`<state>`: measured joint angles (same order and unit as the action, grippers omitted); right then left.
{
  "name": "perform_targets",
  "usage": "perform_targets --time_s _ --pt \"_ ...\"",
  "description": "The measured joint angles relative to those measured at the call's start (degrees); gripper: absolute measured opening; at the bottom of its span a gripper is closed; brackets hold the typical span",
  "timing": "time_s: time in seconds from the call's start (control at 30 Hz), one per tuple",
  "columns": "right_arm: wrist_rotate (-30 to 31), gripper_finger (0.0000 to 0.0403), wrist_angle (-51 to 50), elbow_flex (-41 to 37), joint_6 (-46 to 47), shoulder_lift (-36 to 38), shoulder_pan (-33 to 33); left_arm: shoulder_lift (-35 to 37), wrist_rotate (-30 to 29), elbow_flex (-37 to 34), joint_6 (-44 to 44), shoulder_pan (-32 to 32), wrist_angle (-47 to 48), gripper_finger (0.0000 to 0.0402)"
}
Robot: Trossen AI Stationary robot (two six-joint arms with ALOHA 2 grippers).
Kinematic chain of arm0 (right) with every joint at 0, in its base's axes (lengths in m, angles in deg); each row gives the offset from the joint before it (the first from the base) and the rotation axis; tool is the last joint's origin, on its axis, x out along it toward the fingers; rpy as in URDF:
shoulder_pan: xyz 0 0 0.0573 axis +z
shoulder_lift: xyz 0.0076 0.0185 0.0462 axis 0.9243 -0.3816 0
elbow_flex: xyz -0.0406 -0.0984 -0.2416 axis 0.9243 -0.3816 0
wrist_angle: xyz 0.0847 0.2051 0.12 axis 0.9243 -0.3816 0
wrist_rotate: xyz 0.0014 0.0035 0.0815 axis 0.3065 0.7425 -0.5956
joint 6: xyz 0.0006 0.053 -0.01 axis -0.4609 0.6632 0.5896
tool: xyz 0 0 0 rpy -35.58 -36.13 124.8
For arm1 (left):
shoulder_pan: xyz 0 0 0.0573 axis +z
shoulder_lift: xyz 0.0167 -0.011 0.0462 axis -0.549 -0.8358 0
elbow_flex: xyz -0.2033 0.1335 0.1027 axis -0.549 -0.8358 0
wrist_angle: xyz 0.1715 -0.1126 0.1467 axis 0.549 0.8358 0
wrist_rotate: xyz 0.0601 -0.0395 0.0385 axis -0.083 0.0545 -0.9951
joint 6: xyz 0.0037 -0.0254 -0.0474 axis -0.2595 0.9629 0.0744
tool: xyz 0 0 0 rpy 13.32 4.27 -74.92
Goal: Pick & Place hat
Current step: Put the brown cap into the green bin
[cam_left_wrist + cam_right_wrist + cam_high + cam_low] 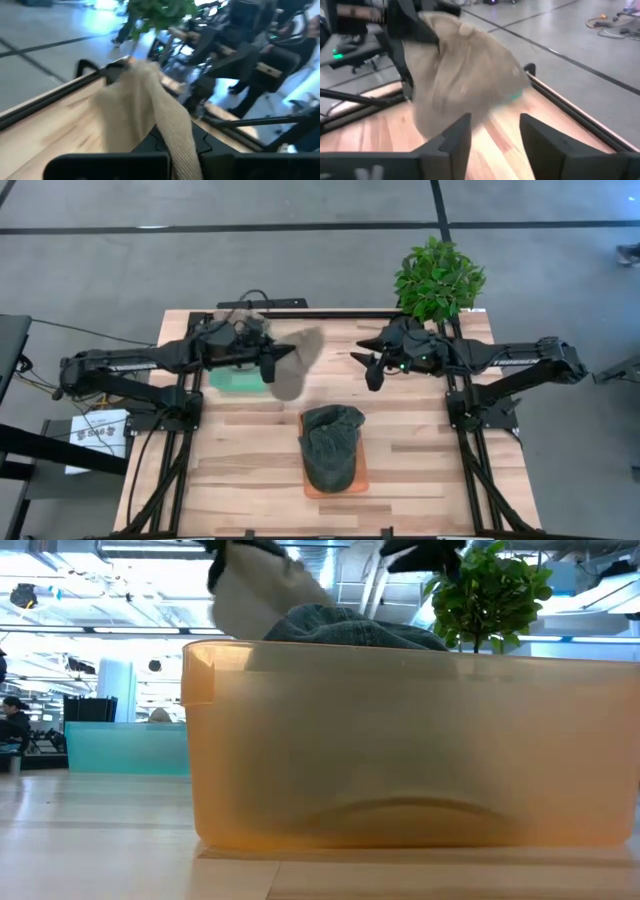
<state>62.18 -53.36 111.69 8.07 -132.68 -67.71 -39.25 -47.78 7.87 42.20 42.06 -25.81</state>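
Observation:
A beige hat (298,360) hangs in the air at the table's far side, held by my left gripper (272,362); it also shows in the right wrist view (465,75) and in the low view (250,595). A dark denim hat (332,442) lies in an orange bin (358,480) at the table's middle, rising above the bin's rim (350,628). My right gripper (372,372) hovers open to the right of the beige hat, its fingers (455,140) apart and facing it, touching nothing. My left gripper (182,160) is shut on the beige hat's edge, a folded band (177,135) that runs back between the two fingers. The fingers come about level from the table's left. The hat is lifted clear of the table and hangs from the fingers, its crown (470,85) bulging toward the right arm.
A green tray (232,380) sits on the table below my left gripper and shows in the low view as a teal box (125,750). A potted plant (440,278) stands at the far right corner. The orange bin's wall (410,740) fills the low view. Bare wood (230,460) lies near left.

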Motion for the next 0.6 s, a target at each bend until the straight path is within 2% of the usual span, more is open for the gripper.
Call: perform_targets --time_s 0.17,0.3,0.6 --pt "0.07 0.0201 -5.06 0.0 -0.03 1.05 -2.13 6.03 1.86 0.0 -1.99 5.07 12.14 0.0001" --pt "0.22 0.0222 -8.09 0.0 0.0 0.98 -4.09 10.65 3.55 0.0 -5.57 10.8 19.85 0.0" --pt "0.25 0.0224 -4.96 0.0 0.11 0.54 -7.16 12.08 11.04 0.0 -16.39 27.0 28.92 0.0"
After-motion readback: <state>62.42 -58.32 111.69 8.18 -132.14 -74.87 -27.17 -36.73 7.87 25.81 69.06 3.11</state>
